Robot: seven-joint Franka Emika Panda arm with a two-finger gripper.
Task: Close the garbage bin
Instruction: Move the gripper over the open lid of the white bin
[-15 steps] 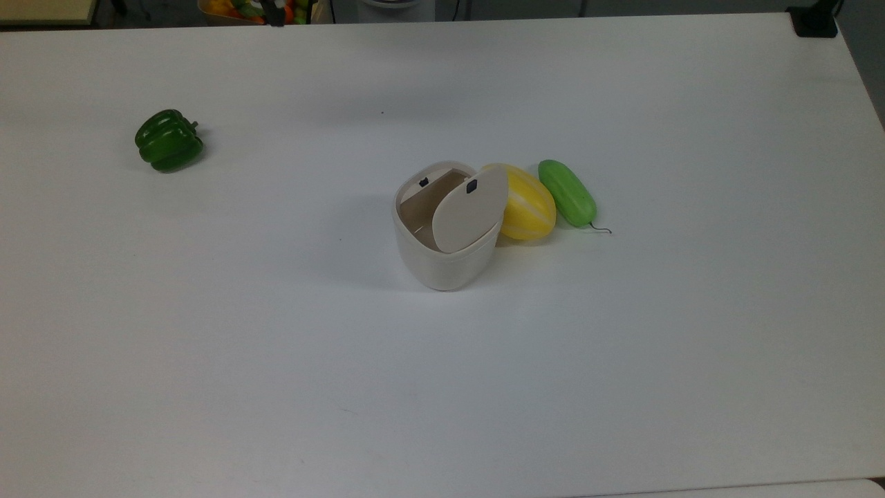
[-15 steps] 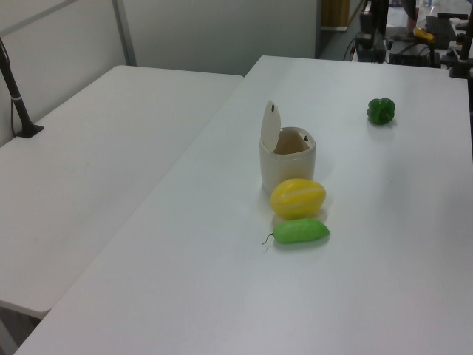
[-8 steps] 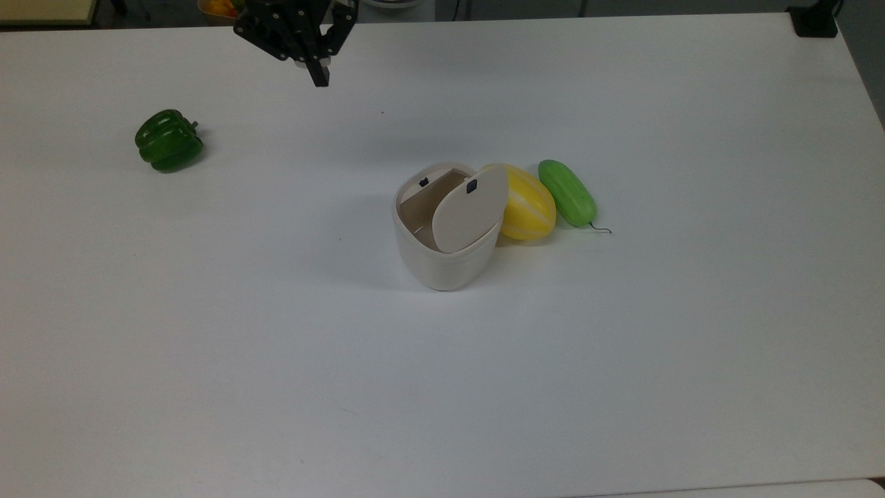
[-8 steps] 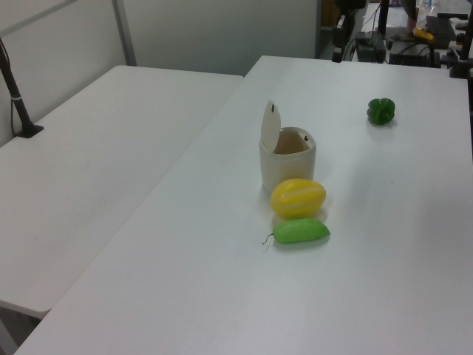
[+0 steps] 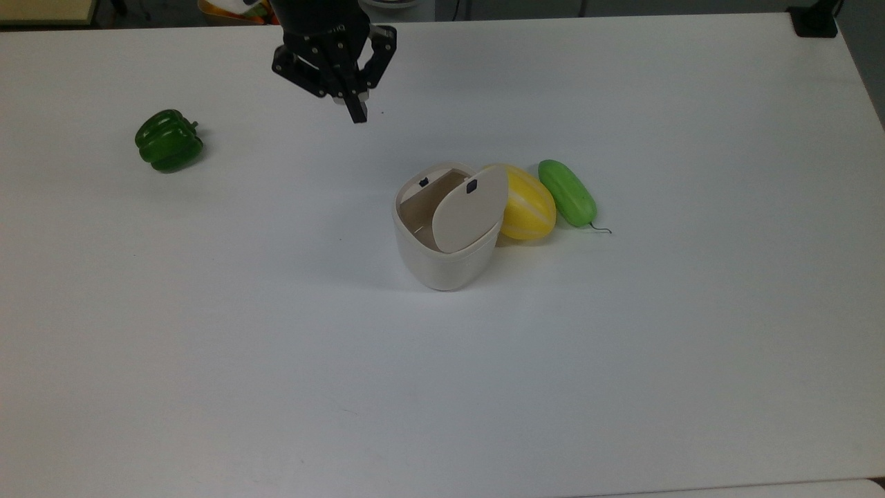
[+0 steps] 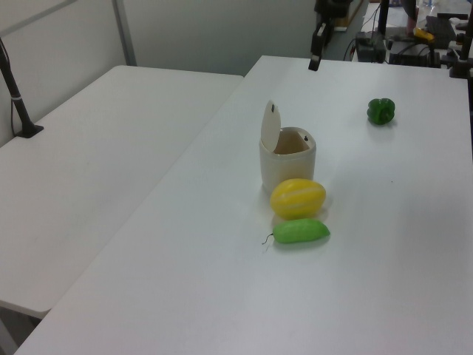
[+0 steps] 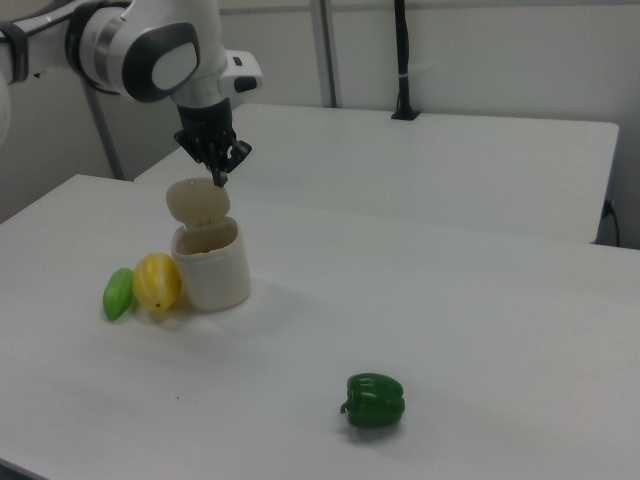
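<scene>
The garbage bin (image 5: pixel 442 266) (image 6: pixel 287 166) (image 7: pixel 212 265) is a cream-white tub standing mid-table. Its beige lid (image 5: pixel 469 207) (image 6: pixel 270 126) (image 7: pixel 197 200) stands raised, leaving the mouth open, with a small black latch mark near the lid's top edge. My black gripper (image 5: pixel 358 114) (image 6: pixel 314 63) (image 7: pixel 218 180) hangs in the air beyond the bin, toward the top view's upper left. Its fingers are shut into a single point with nothing held. In the right view the tip lines up just above the raised lid's top edge, while the top view shows a clear gap between them.
A yellow melon (image 5: pixel 529 204) (image 6: pixel 297 198) (image 7: pixel 156 282) touches the bin on the lid's side, with a green cucumber (image 5: pixel 567 192) (image 6: pixel 301 232) (image 7: pixel 118 293) beside it. A green bell pepper (image 5: pixel 168 140) (image 6: pixel 380 111) (image 7: pixel 375 400) lies far off. A second table (image 6: pixel 89 170) adjoins.
The gripper came into view from the table's far edge and has moved toward the bin, down and right in the top view. The bin and the vegetables have not moved.
</scene>
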